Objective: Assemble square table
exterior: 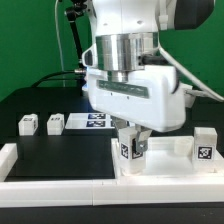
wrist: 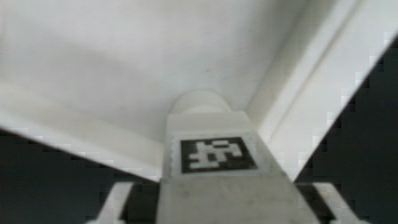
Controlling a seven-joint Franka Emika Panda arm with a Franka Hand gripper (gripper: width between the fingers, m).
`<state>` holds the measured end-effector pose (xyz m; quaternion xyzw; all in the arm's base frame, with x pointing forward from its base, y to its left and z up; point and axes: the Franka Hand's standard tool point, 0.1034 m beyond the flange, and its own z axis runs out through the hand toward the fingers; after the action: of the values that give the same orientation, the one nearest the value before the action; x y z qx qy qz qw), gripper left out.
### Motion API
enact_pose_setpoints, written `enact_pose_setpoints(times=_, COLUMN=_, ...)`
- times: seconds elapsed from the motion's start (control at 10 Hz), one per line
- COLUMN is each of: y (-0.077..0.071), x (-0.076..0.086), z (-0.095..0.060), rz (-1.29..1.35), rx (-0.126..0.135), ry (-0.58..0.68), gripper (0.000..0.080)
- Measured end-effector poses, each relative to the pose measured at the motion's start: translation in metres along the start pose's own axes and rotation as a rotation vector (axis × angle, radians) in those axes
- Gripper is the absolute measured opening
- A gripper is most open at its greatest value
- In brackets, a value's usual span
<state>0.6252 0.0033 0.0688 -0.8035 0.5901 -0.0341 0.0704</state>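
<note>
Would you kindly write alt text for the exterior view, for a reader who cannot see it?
The gripper holds a tagged white table leg upright at the white square tabletop. Two more legs stand on the black table toward the exterior view's left, beside the marker board.

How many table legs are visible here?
4. The outer leg and inner leg stand at the exterior view's left; the held leg is in the end effector over the slab; the right leg stands near its right edge.
</note>
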Motion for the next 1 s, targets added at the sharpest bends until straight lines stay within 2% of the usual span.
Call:
enact_pose_setpoints(times=0.1, y=0.001, x=0.002, z=0.0, rz=0.089, rx=0.025, ry=-0.016, gripper=0.0293)
enact_pose_setpoints(times=0.2, y=0.002, x=0.003, z=0.0, rz=0.123, rx=0.037, ry=-0.023, gripper=0.0293)
enact_pose_setpoints(times=0.3, y=0.002, x=0.001, z=0.0, rz=0.119, rx=0.036, ry=-0.025, gripper=0.0293)
enact_pose_setpoints(times=0.4, y=0.003, x=0.001, z=0.001, rz=0.101, rx=0.034, ry=-0.024, gripper=0.0362)
enact_pose_setpoints(times=0.5, y=0.003, x=0.001, z=0.002, rz=0.06, rx=0.034, ry=-0.023, gripper=0.0558)
enact_pose_setpoints(times=0.6, y=0.0, x=-0.003, z=0.001, rz=-0.094, rx=0.025, ry=-0.01, gripper=0.0558)
enact_pose_setpoints(times=0.7, y=-0.006, x=-0.009, z=-0.001, rz=-0.299, rx=0.01, ry=0.01, gripper=0.0629)
enact_pose_setpoints(times=0.8, y=-0.007, x=-0.014, z=-0.002, rz=-0.461, rx=-0.011, ry=0.017, gripper=0.0629)
enact_pose_setpoints(times=1.0, y=-0.006, x=-0.011, z=-0.001, rz=-0.555, rx=-0.01, ry=0.018, gripper=0.0647)
